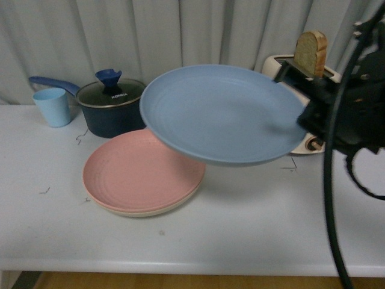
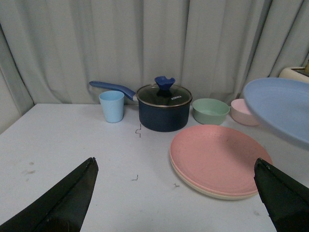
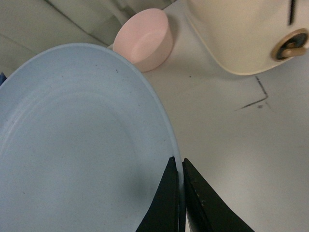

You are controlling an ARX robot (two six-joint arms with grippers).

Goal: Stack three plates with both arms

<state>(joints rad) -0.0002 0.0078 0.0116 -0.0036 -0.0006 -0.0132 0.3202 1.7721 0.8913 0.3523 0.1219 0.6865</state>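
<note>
The blue plate [image 1: 222,111] hangs tilted in the air above the table, my right gripper [image 1: 302,117] shut on its right rim. In the right wrist view the two black fingers pinch the rim of the blue plate [image 3: 77,145] at the right gripper [image 3: 178,162]. Below and to the left, the pink plate [image 1: 141,171] lies on the cream plate [image 1: 150,212], of which only the edge shows. My left gripper [image 2: 176,162] is open, well above the table near the pink plate [image 2: 217,157], holding nothing. The blue plate [image 2: 282,106] overhangs the stack's right side.
A dark blue lidded pot [image 1: 111,108] and a light blue cup [image 1: 53,106] stand at the back left. A cream toaster [image 1: 301,72] with bread stands at the back right. A green bowl [image 2: 210,110] and a pink bowl [image 2: 242,111] sit behind the stack. Curtains hang behind the table.
</note>
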